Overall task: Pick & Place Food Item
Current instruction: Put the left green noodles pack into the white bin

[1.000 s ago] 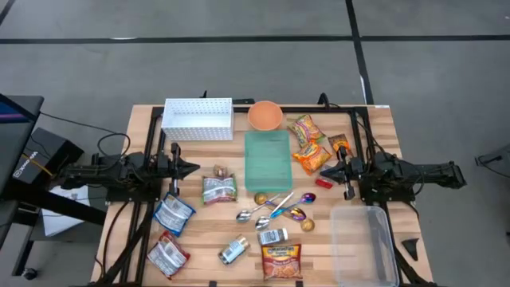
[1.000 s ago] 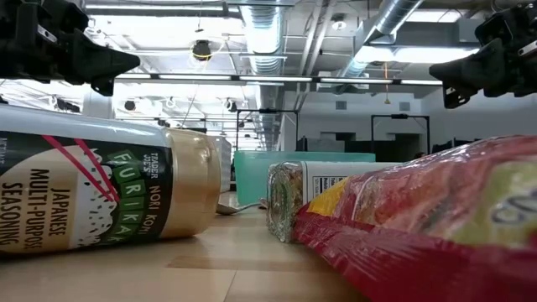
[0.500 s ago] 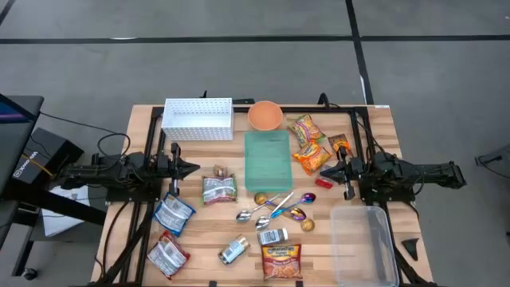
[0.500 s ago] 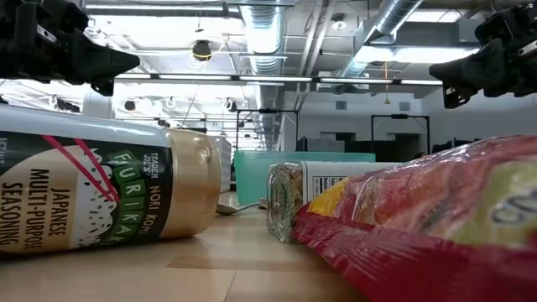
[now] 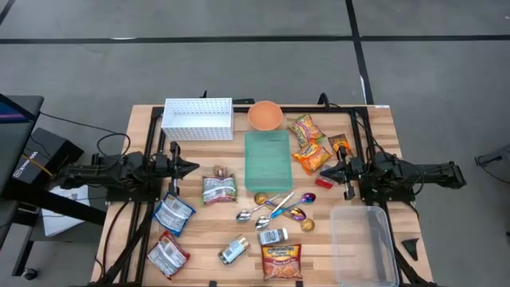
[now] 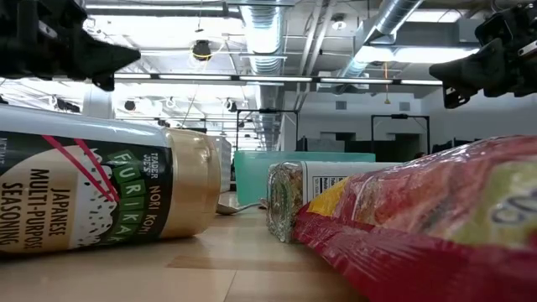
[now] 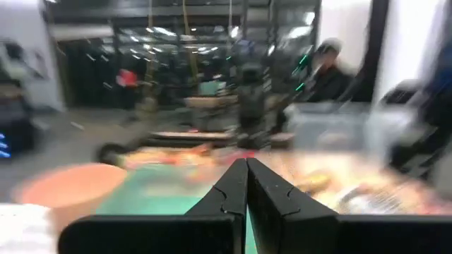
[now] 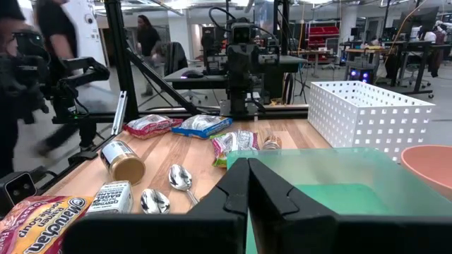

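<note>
Both arms are being held level above the wooden surface [image 5: 199, 231], nothing gripped. The left claw [image 5: 196, 168] is being kept pressed together, hovering over the left side, its tip pointing toward the middle, near a small snack bag [image 5: 218, 188]. The right claw [image 5: 325, 171] is likewise being kept pressed together, hovering over the right side, just beside the orange noodle packets [image 5: 309, 144] and a small red item [image 5: 323, 181].

Food items are being left lying across the surface: a blue-and-white pouch [image 5: 173, 214] and a red-and-white pouch [image 5: 167, 255] at the left front, a seasoning jar [image 5: 233, 251] on its side, a small labelled jar [image 5: 273, 237] beside it, and a red noodle packet [image 5: 281, 261] at the front edge. Spoons [image 5: 267, 209] are being seen between the jars and a green bin [image 5: 268, 158] at centre.

A white perforated basket [image 5: 198, 118] and an orange bowl [image 5: 264, 115] are sitting at the far edge, apart from each other. A clear plastic bin [image 5: 363, 245] is sitting at the right front corner.

The left wrist view is blurred, so possibly that arm is being moved.
</note>
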You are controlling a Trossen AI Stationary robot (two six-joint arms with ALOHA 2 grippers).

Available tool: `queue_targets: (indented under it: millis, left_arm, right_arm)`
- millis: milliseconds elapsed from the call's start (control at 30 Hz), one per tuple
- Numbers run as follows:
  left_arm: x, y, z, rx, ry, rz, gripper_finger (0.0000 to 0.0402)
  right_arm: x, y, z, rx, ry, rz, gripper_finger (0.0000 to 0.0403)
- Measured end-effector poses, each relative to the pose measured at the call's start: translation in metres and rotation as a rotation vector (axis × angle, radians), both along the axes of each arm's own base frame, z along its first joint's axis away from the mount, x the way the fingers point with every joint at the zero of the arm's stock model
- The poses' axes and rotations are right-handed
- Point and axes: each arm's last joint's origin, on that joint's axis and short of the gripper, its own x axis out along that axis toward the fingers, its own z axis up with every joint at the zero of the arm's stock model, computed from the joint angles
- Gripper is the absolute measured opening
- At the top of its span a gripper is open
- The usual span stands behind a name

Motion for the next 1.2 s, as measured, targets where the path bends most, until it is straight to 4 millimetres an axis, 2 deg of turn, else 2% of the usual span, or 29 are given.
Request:
queue_targets:
  millis: [100,267,333,400,633,767,833,967,1067,1200]
  left_arm:
    - [-0.001,0.0,0.011,-0.265,-0.136,-0.032,0.0]
    - [-0.004,0.005,0.028,-0.899,-0.431,-0.084,0.0]
    - [-0.004,0.006,0.03,-1.057,-0.486,-0.125,0.0]
    - [-0.003,0.006,0.031,-1.105,-0.502,-0.142,0.0]
    - [0.002,0.007,0.031,-1.024,-0.501,-0.076,0.0]
    - [0.0,0.008,0.043,-0.977,-0.655,-0.07,0.0]
    - [-0.004,0.009,0.054,-0.908,-0.755,-0.081,0.0]
    - [-0.005,0.007,0.096,-0.741,-0.899,-0.097,0.0]
    - [0.004,0.006,0.133,-0.615,-0.912,-0.052,0.0]
    - [0.02,0.004,0.188,-0.352,-0.942,0.019,0.001]
  right_arm:
    - [0.0,0.0,0.0,0.0,0.0,0.0,0.0]
    - [0.0,0.0,0.0,0.0,0.0,0.0,0.0]
    - [0.0,0.0,0.0,0.0,0.0,0.0,0.0]
    - [0.0,0.0,0.0,0.0,0.0,0.0,0.0]
    - [0.0,0.0,0.0,0.0,0.0,0.0,0.0]
    - [0.0,0.0,0.001,-0.011,-0.01,0.0,0.0]
    - [-0.001,0.0,0.01,0.044,-0.1,0.002,0.0]
    - [-0.008,-0.002,0.038,0.306,-0.398,-0.003,0.0]
    - [-0.019,-0.006,0.057,0.402,-0.636,-0.031,0.0]
    - [-0.038,-0.007,0.082,0.536,-0.897,0.058,0.0]
